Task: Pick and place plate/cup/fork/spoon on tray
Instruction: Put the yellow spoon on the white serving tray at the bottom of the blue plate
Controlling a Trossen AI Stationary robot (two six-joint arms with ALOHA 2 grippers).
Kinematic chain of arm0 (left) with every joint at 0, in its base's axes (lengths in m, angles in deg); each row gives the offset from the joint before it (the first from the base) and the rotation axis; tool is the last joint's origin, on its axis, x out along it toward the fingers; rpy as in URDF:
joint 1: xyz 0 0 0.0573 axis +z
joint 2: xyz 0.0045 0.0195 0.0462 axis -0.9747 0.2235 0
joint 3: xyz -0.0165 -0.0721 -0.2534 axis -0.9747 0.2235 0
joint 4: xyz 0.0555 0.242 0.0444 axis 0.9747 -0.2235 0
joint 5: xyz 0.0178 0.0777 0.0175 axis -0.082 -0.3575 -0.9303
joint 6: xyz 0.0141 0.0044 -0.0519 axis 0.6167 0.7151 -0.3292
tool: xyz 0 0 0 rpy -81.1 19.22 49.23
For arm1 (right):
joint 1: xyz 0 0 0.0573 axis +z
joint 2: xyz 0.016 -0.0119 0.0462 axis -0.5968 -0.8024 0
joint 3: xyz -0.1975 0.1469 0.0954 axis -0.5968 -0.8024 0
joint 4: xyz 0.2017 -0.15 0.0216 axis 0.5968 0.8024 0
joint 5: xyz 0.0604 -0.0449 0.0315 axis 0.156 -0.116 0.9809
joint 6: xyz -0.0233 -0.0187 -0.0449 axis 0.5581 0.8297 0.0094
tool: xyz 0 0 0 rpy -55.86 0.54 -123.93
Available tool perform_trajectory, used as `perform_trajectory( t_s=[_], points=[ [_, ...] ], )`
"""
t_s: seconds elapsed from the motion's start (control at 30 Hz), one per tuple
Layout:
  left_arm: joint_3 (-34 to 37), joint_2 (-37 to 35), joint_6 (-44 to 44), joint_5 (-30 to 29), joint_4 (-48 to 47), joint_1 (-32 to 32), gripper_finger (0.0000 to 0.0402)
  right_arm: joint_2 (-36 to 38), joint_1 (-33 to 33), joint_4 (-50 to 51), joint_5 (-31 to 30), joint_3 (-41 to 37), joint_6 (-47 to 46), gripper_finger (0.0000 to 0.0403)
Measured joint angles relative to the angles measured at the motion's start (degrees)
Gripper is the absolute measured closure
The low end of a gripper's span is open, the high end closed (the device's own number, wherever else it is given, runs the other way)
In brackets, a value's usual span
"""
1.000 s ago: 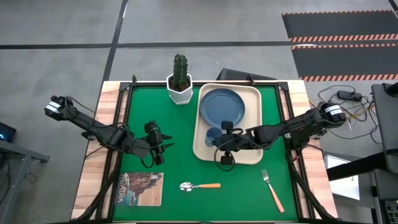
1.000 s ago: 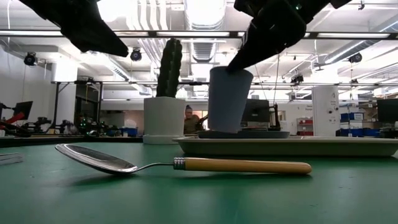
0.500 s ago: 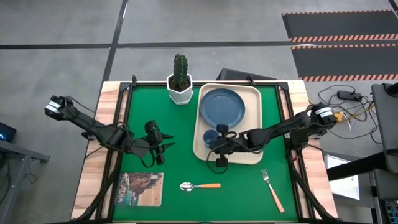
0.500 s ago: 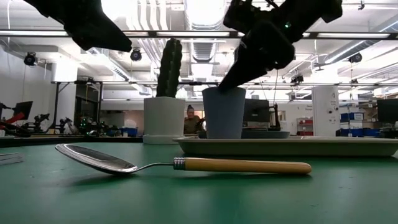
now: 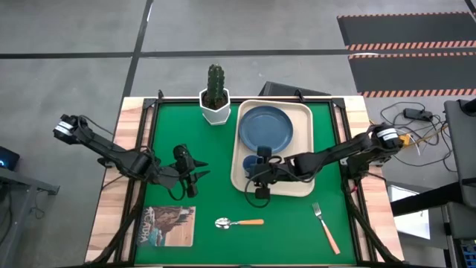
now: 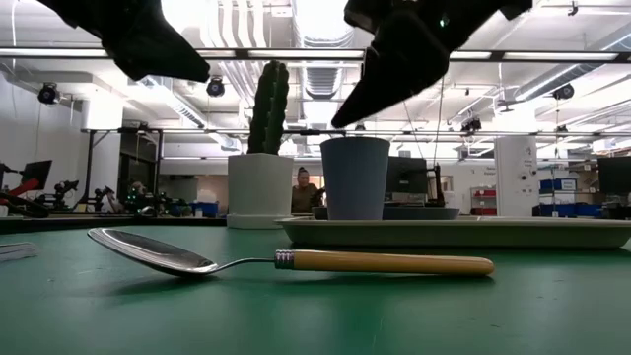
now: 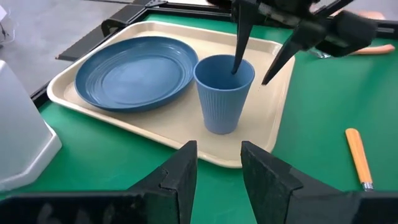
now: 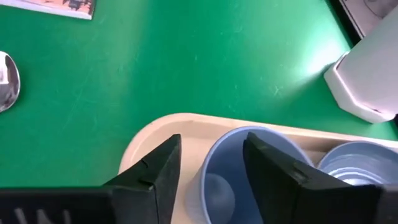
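Note:
The light-blue cup (image 5: 251,163) stands upright on its base on the cream tray (image 5: 301,112), near the tray's near left corner. The slate-blue plate (image 5: 266,126) lies flat on the tray's far half. My right gripper (image 7: 250,74) hangs open just above the cup's rim, one finger over its hollow and one outside its wall, clear of it in the low view. The spoon (image 5: 238,222) and the fork (image 5: 325,227) lie flat on the green mat near the front edge. My left gripper (image 5: 199,177) waits open over the mat, left of the tray.
A white hexagonal pot with a cactus (image 5: 215,97) stands at the far edge, left of the tray. A picture book (image 5: 168,225) lies at the near left corner. Bare green mat lies between my left gripper and the tray.
My right gripper has brought the cup down and a little toward the table's left edge. It has set the cup upright on the tray, opened, let go and risen slightly. The cup, lifted and tilted before, now stands on its own.

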Motion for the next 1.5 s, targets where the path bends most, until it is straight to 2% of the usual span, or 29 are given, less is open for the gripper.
perform_trajectory(
  t_s=[0.27,0.47,0.63,0.73,0.87,1.07,1.3,1.5],
  points=[
    [0.0,3.6,-8.3,2.1,0.1,0.0,0.0295,4.0,1.5,6.5,0.1,3.0,-1.0,0.0234],
    [0.0,8.9,-15.1,8.5,3.0,-0.9,0.0295,8.6,5.5,6.4,0.3,1.7,-3.1,0.0240],
    [0.0,14.6,-15.8,12.7,10.2,-2.5,0.0295,10.2,10.2,6.1,0.5,0.2,-5.5,0.0241],
    [-0.7,17.2,-15.8,13.8,11.1,-3.0,0.0295,9.6,12.9,5.9,0.5,0.1,-7.3,0.0242],
    [-0.9,19.2,-15.8,13.9,12.0,-3.0,0.0295,7.1,16.7,2.9,0.5,0.1,-8.3,0.0243],
    [-0.9,20.0,-15.8,13.7,12.5,-3.0,0.0295,-0.8,21.0,-6.7,0.5,0.0,-7.6,0.0246],
    [-0.9,19.1,-15.8,13.3,12.9,-3.0,0.0295,-9.1,21.7,-8.2,0.0,0.0,-14.1,0.0255],
    [-0.9,19.0,-15.8,11.7,12.7,-3.0,0.0295,-14.0,21.7,-9.6,0.0,0.0,-16.0,0.0259]
  ],
)
